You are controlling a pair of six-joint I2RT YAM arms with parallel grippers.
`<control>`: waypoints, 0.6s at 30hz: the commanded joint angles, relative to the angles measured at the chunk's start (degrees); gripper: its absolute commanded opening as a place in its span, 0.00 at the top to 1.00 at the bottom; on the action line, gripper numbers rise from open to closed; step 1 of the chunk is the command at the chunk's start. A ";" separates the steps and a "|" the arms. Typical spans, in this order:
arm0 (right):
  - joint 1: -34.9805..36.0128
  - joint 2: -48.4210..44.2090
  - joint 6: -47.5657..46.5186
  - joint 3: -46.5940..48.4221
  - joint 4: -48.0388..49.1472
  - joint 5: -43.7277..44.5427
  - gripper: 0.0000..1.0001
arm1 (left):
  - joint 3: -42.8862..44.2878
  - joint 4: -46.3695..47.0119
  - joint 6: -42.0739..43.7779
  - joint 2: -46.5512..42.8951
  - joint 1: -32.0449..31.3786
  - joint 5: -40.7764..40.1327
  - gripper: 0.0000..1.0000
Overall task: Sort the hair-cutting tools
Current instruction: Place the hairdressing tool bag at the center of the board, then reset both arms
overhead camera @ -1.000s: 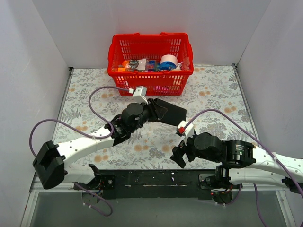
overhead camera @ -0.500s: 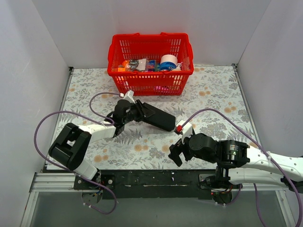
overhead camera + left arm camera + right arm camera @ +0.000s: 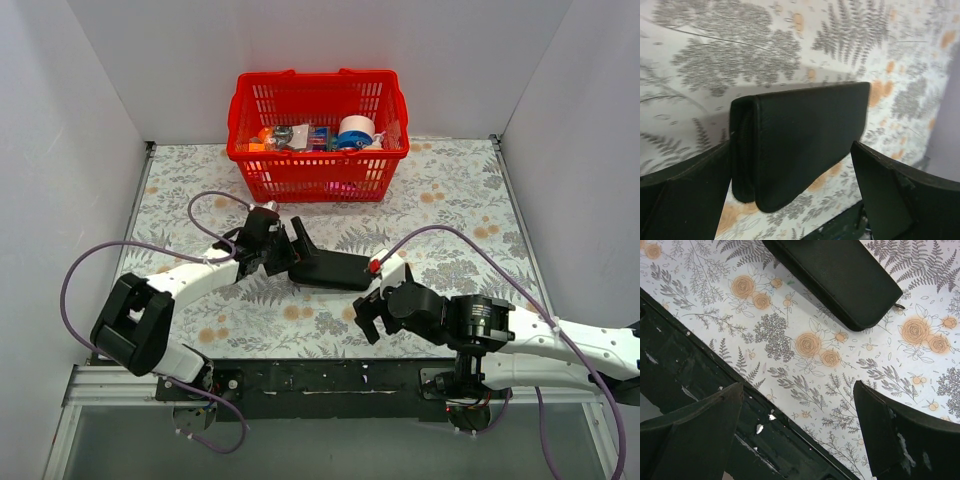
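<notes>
No hair-cutting tools show in any view. A flat black zip pouch (image 3: pixel 335 268) lies on the flowered table cloth (image 3: pixel 450 200) between the two arms. My left gripper (image 3: pixel 290 252) stands open at the pouch's left end. In the left wrist view the pouch (image 3: pixel 800 140) lies between the spread fingers (image 3: pixel 685 195), close to the left one and apart from the right one. My right gripper (image 3: pixel 367 318) is open and holds nothing, just in front of the pouch near the table's front edge. In the right wrist view the pouch (image 3: pixel 835 275) lies beyond the gripper (image 3: pixel 797 386).
A red plastic basket (image 3: pixel 318 175) with tape rolls and several small items stands at the back centre. White walls close in the left, right and back sides. The black front rail (image 3: pixel 690 365) runs just in front of my right gripper. Purple cables loop over the cloth.
My left gripper has lowered the pouch flat onto the cloth, opened and let it go. My right arm has shifted slightly left, its gripper still open.
</notes>
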 commanded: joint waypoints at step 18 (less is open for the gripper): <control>-11.77 17.67 -1.45 8.18 3.26 13.13 0.02 | 10.89 -25.52 11.93 -21.61 0.13 -24.16 0.02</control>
